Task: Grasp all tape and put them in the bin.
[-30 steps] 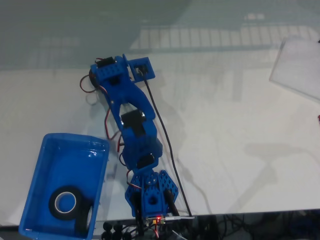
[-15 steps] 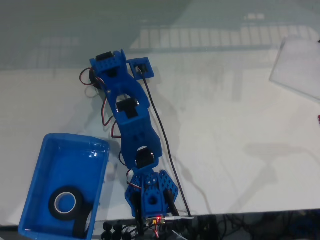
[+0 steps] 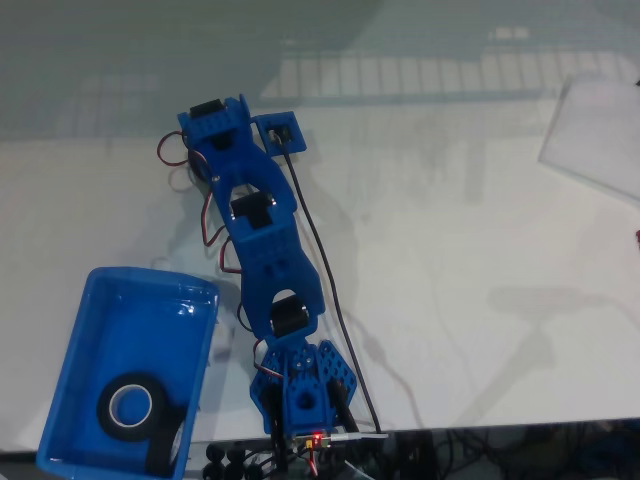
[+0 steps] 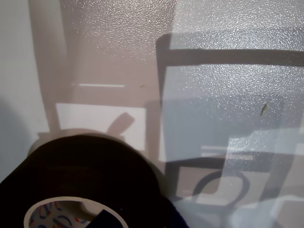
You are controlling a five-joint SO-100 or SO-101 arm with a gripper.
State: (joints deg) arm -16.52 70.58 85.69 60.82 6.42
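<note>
Black ring-shaped tape roll (image 4: 80,183) lay at the wrist view's near left; pincer had gripped it.

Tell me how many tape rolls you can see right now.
3: two in the bin, one lying flat, one on edge beside it; a third close under the wrist camera.

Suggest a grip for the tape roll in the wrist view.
Take the tape roll across its ring wall, with one finger down inside the whitish core and the other outside the black rim, coming from above. It appears to lie flat on the table with its hole facing up, and the full outer width looks too wide to span.
</note>
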